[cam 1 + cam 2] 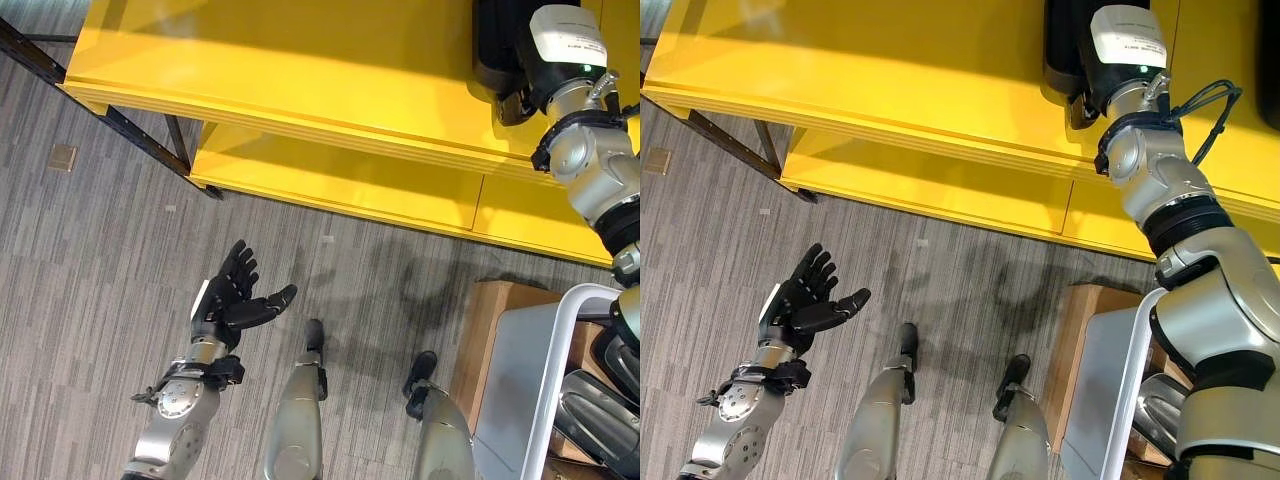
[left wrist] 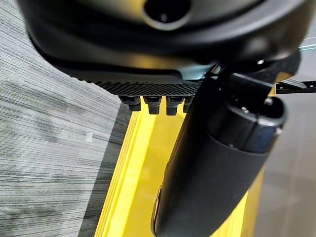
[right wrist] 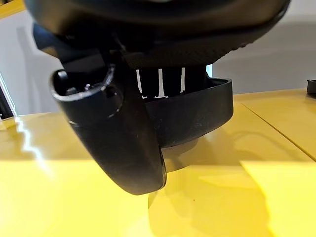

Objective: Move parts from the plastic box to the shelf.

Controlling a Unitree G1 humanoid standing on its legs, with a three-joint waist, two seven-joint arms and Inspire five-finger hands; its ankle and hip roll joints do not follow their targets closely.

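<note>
right hand [image 3: 148, 113] reached over the top level of the yellow shelf [image 1: 300, 80], fingers curled over the rim of one black part [image 1: 1065, 45], thumb down its near side; grasping it. the part's lower edge looked to sit on, or just above, the shelf surface; could not tell whether its weight was fully down.

left hand [image 1: 232, 298] held high over the grey floor [image 1: 90, 260], well apart from the shelf, fingers straight and spread, released, holding nothing.

plastic box [image 1: 560, 370], pale with a white rim, stood at the robot's right beside a brown cardboard box [image 1: 490, 320]. dark parts [image 1: 590, 415] lay in it; at least two seen, the rest cut off at the picture edge.

progress, judged: one part at the shelf, hand not yet let go, so this delivery was at its placing step. a dark edge at the far right of the shelf top might have been another part; could not tell. parts left in the box, so most of the task looked still ahead.

count: shelf one, with two yellow levels seen; plastic box one; cardboard box one; parts in hand one.
</note>
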